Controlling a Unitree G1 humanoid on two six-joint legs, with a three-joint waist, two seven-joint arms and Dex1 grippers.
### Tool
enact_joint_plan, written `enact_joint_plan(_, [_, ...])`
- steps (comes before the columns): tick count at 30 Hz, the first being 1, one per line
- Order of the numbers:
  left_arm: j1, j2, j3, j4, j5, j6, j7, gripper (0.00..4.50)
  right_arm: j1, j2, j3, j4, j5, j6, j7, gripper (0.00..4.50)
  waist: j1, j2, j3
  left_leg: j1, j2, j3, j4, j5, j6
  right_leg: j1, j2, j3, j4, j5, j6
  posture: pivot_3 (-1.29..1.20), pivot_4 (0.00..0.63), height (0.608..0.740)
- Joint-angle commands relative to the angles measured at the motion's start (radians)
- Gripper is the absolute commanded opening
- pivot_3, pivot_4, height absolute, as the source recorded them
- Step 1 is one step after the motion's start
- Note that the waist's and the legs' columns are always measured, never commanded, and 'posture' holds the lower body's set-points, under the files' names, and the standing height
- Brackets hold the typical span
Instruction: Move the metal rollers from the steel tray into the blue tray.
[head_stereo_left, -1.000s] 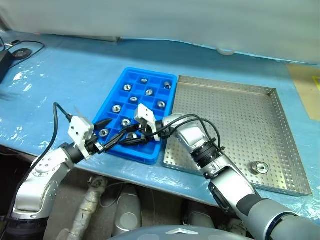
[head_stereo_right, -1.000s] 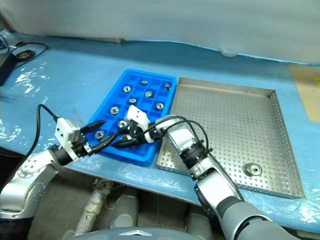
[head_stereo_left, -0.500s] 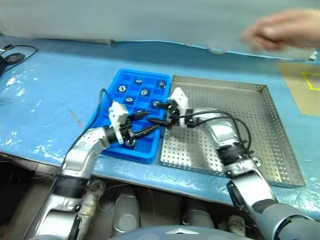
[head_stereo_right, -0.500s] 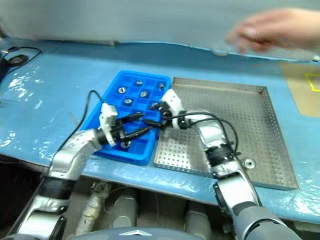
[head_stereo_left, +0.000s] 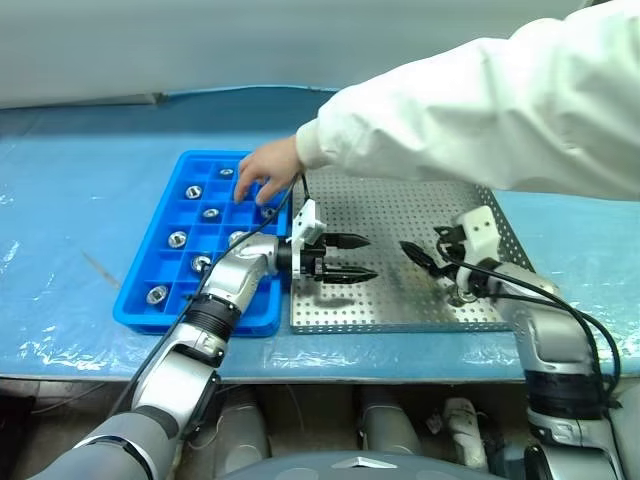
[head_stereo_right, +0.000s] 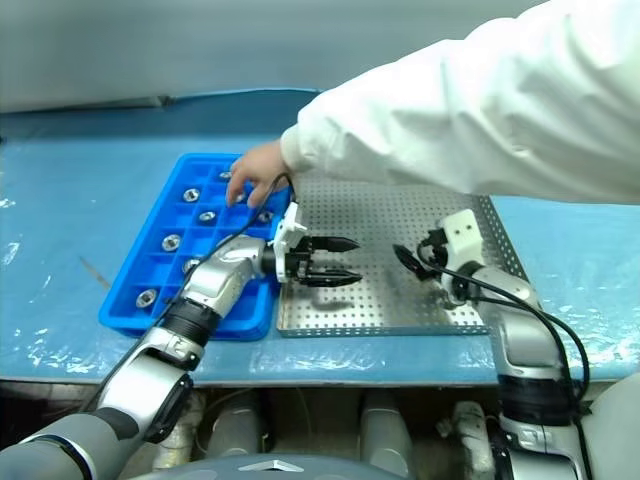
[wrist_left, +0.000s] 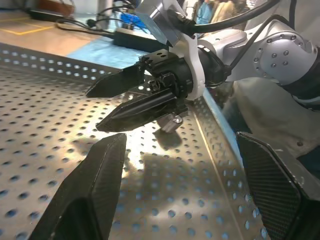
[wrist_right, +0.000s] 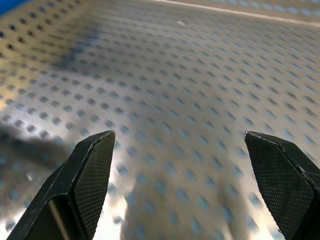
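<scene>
Both claws gaping, empty: left gripper (head_stereo_left: 362, 257) and right gripper (head_stereo_left: 418, 256) over steel tray (head_stereo_left: 400, 215). Risk: striking person's hand (head_stereo_left: 262, 172) over blue tray (head_stereo_left: 160, 262).

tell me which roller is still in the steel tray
The roller lying on the steel tray near its right rim, just under the right gripper. All the other rollers sit in compartments of the blue tray.
</scene>
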Motion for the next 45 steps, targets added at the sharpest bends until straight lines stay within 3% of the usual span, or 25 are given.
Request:
enact_joint_plan(1, [-0.043, -0.022, 0.015, 0.022, 0.009, -0.042, -0.013, 3.71, 0.018, -0.048, -0.074, -0.067, 0.035, 0.018, -0.009, 4.35, -0.006, 0.0, 0.0, 0.001, 0.0, 0.0, 0.0, 0.0, 0.0, 0.002, 0.0, 0.0, -0.002, 0.0, 0.001, -0.45, 0.15, 0.74])
enact_joint_plan(5, [-0.05, -0.044, 0.018, 0.034, 0.027, -0.067, -0.002, 3.71, 0.066, -0.14, -0.128, -0.052, 0.078, 0.083, 0.041, 4.35, -0.003, 0.001, 0.0, 0.003, 0.0, 0.001, 0.0, -0.002, 0.003, 0.007, 0.0, 0.0, -0.01, -0.001, 0.006, -0.43, 0.15, 0.74])
enact_joint_plan(10, [-0.036, -0.048, 0.02, 0.026, 0.037, -0.073, 0.008, 3.71, 0.067, -0.177, -0.129, -0.033, 0.144, 0.183, 0.064, 4.35, -0.001, 0.001, 0.0, 0.003, 0.0, 0.001, 0.0, -0.003, 0.005, 0.007, -0.001, 0.0, -0.01, 0.002, 0.001, -0.41, 0.15, 0.74])
enact_joint_plan(16, [-0.031, -0.057, 0.023, 0.022, 0.048, -0.077, 0.015, 3.71, 0.133, -0.23, -0.03, -0.034, 0.137, 0.26, 0.075, 4.35, 0.004, 0.001, 0.0, 0.002, -0.001, 0.001, 0.0, -0.004, 0.006, 0.008, -0.002, -0.001, -0.012, 0.002, 0.001, -0.4, 0.15, 0.74])
enact_joint_plan(19, [-0.026, -0.052, 0.022, 0.022, 0.055, -0.082, 0.019, 3.71, 0.143, -0.238, -0.019, -0.042, 0.154, 0.264, 0.081, 3.77, 0.002, 0.0, 0.0, 0.003, 0.0, 0.002, 0.0, -0.004, 0.006, 0.009, -0.002, -0.001, -0.012, 0.002, 0.001, -0.39, 0.15, 0.74])
enact_joint_plan(25, [0.002, -0.031, 0.018, -0.01, 0.062, -0.069, 0.023, 3.71, 0.138, -0.244, 0.002, -0.058, 0.163, 0.233, 0.088, 1.7, 0.002, 0.0, -0.001, 0.003, 0.0, 0.002, -0.002, -0.004, 0.006, 0.008, -0.001, -0.001, -0.012, 0.0, 0.004, -0.38, 0.15, 0.74])
enact_joint_plan(35, [0.045, 0.004, 0.019, -0.082, 0.061, -0.043, 0.049, 3.71, 0.079, -0.225, 0.082, -0.002, 0.137, 0.161, 0.081, 1.67, 0.0, 0.0, 0.0, 0.002, 0.0, 0.002, -0.002, -0.005, 0.006, 0.008, -0.001, -0.001, -0.013, -0.002, 0.006, -0.32, 0.15, 0.74])
enact_joint_plan(45, [0.052, 0.032, 0.032, -0.113, 0.058, -0.028, 0.077, 3.71, -0.008, -0.161, 0.165, -0.062, 0.213, 0.128, 0.166, 1.67, 0.002, 0.0, 0.0, 0.001, 0.0, 0.002, -0.003, -0.004, 0.006, 0.006, -0.001, -0.001, -0.013, 0.0, 0.003, -0.29, 0.15, 0.74])
